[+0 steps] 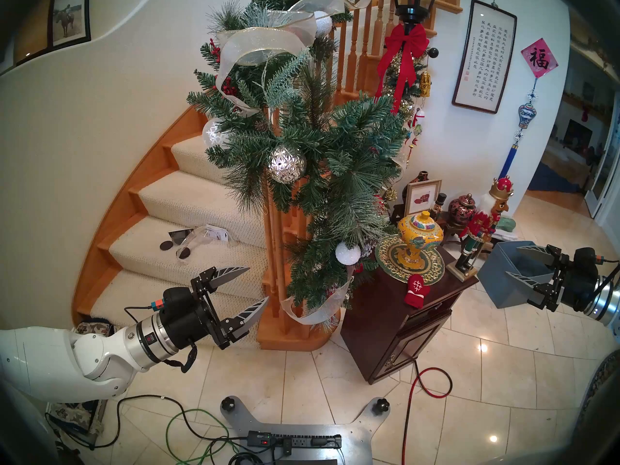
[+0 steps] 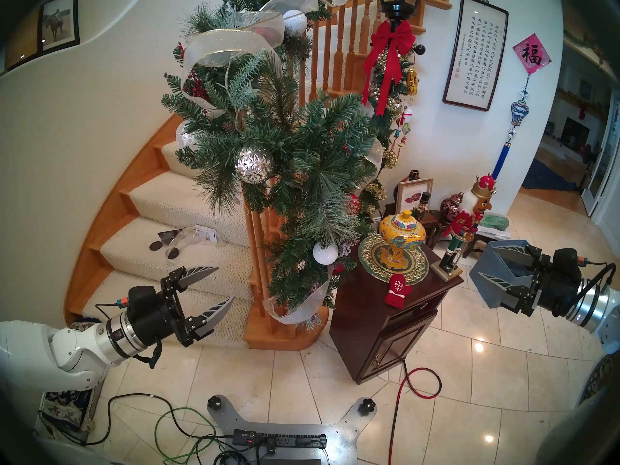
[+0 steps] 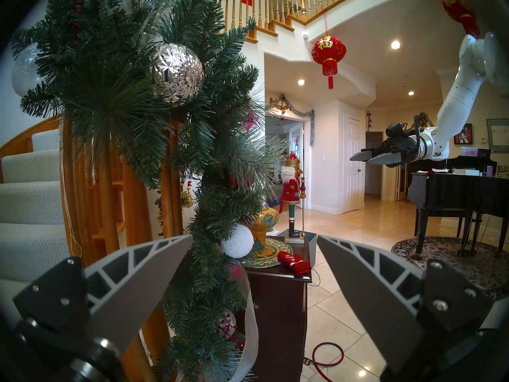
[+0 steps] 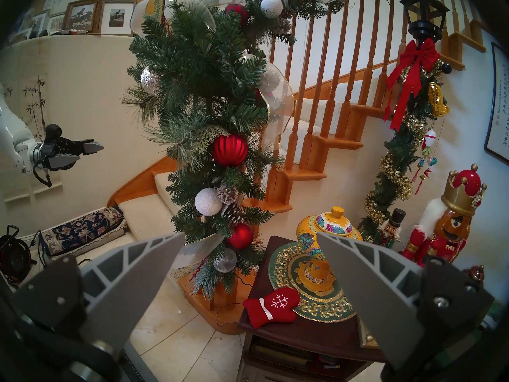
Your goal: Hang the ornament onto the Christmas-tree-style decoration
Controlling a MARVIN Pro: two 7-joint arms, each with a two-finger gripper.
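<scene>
Mitten (image 1: 416,290) was the thing to hang, a small red one with a white snowflake and a white stripe, and it lay flat near the front edge of a dark wooden cabinet (image 1: 396,323), with one end touching a round green and gold mat (image 1: 411,261). A thin dark loop (image 4: 228,314) hung from it past the cabinet's edge. The right gripper (image 1: 516,264) floated in the air to the right of the cabinet, well apart from the mitten, with its two gray fingers spread wide and nothing between them. From that gripper, the mitten sat low and near the middle, between the two finger tips in its own camera. The left gripper (image 1: 256,283) was wide open too and held nothing. It hung over the bottom stair, just beside the big green garland (image 1: 322,152), which wrapped the wooden stair post and reached down to the floor. A silver ball (image 1: 287,164) hung up above the left gripper, and a white ball (image 1: 348,253) hung near the cabinet. A yellow jar (image 1: 419,236) stood on the mat, past the mitten.
</scene>
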